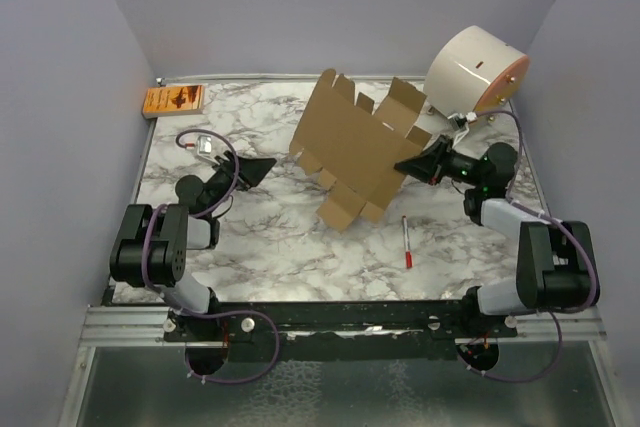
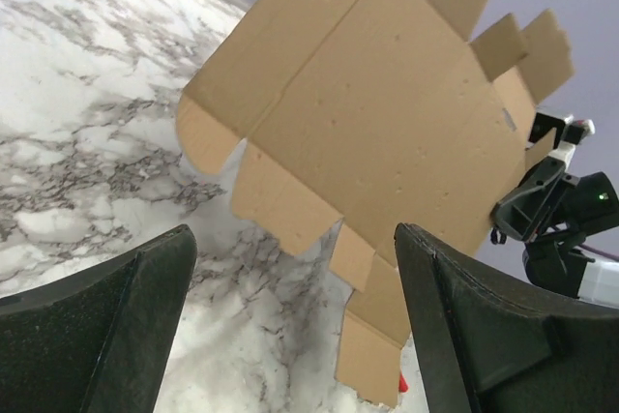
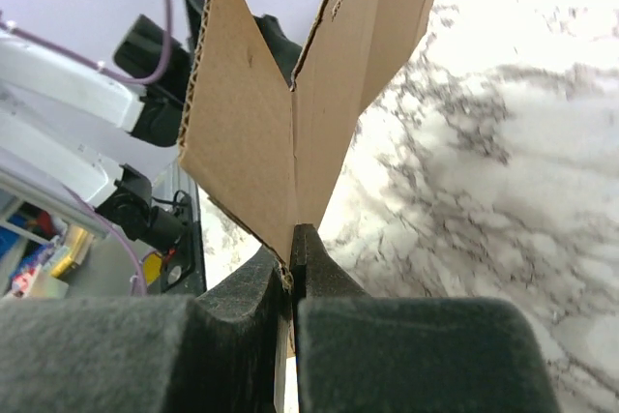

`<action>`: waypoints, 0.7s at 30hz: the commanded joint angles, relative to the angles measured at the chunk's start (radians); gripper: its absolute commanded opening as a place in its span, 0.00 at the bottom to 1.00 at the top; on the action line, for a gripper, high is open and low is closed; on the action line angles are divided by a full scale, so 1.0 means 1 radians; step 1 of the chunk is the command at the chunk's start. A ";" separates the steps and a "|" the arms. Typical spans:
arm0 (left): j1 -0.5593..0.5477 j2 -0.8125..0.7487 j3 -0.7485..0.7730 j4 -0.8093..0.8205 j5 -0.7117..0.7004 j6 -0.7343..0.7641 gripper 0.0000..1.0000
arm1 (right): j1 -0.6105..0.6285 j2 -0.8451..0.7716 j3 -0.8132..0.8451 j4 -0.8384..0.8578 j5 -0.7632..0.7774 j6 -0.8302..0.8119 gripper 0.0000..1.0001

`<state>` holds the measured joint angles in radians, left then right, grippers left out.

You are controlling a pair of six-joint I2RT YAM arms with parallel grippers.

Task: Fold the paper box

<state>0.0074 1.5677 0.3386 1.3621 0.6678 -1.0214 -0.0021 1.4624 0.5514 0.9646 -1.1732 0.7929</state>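
The paper box (image 1: 352,147) is a flat brown cardboard sheet with creased panels and tabbed flaps, held tilted above the marble table (image 1: 270,237), its lower flaps close to the surface. My right gripper (image 1: 408,165) is shut on the sheet's right edge; in the right wrist view the cardboard (image 3: 280,113) rises out of the pinched fingers (image 3: 334,282). My left gripper (image 1: 262,167) is open, left of the sheet and apart from it. In the left wrist view the box (image 2: 387,132) fills the upper middle beyond the spread fingers (image 2: 455,326).
A big white cylinder (image 1: 474,71) lies at the back right, just behind the box. A small orange book (image 1: 173,99) sits at the back left corner. A red and white pen (image 1: 407,241) lies on the table near the right arm. Grey walls enclose three sides.
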 commanded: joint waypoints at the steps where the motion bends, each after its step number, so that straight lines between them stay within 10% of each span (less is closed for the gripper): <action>1: 0.009 0.034 -0.001 0.226 0.013 -0.102 0.88 | -0.007 -0.115 0.065 0.059 -0.065 0.028 0.01; 21: 0.012 -0.062 0.025 0.422 0.101 -0.243 0.91 | -0.007 -0.139 0.142 0.248 -0.110 0.301 0.01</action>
<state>0.0132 1.5509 0.3721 1.5261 0.7170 -1.2430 -0.0021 1.3331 0.6552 1.1679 -1.2663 1.0695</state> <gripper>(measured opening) 0.921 0.015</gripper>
